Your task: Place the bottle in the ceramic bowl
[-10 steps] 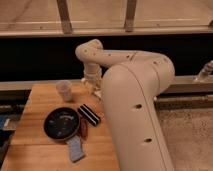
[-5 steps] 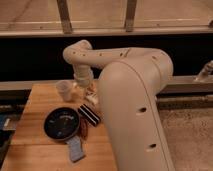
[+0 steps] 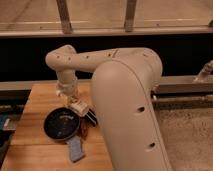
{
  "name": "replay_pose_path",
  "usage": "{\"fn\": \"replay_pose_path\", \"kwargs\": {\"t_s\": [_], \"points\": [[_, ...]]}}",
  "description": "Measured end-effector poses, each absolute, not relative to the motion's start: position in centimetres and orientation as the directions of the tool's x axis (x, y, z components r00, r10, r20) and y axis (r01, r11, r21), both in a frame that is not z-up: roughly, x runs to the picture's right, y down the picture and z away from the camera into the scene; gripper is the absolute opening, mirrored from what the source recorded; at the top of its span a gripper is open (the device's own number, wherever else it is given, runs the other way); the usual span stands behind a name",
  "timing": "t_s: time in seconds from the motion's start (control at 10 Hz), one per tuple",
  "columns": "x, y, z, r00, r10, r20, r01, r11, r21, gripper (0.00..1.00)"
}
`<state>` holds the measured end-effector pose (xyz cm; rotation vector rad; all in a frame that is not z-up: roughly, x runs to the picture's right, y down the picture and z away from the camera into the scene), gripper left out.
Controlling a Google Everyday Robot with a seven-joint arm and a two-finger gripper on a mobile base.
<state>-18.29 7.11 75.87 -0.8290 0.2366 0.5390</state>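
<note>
The glossy black ceramic bowl (image 3: pixel 60 125) sits on the wooden table (image 3: pixel 40 102) at the left. My gripper (image 3: pixel 75 102) hangs from the cream arm just above the bowl's far right rim. It is shut on the small whitish bottle (image 3: pixel 78 107), which is held tilted over that rim and above the table.
A black-and-white striped block (image 3: pixel 91 118) lies right of the bowl, partly behind my arm. A blue-grey object (image 3: pixel 75 148) lies in front of the bowl near the table's front edge. The large arm body (image 3: pixel 127 110) covers the table's right side. The plastic cup is hidden.
My arm has swung left. The gripper with the bottle has moved from the table's back towards the bowl. The arm now hides the cup.
</note>
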Motion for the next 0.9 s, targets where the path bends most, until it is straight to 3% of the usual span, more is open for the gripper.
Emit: {"fn": "replay_pose_path", "kwargs": {"t_s": [0.6, 0.9], "points": [[-18.5, 7.4, 75.9, 0.845, 0.348, -0.406, -0.534, 0.55, -0.642, 0.0], [-19.9, 11.1, 76.8, 0.859, 0.317, -0.401, -0.511, 0.511, -0.691, 0.0]]}}
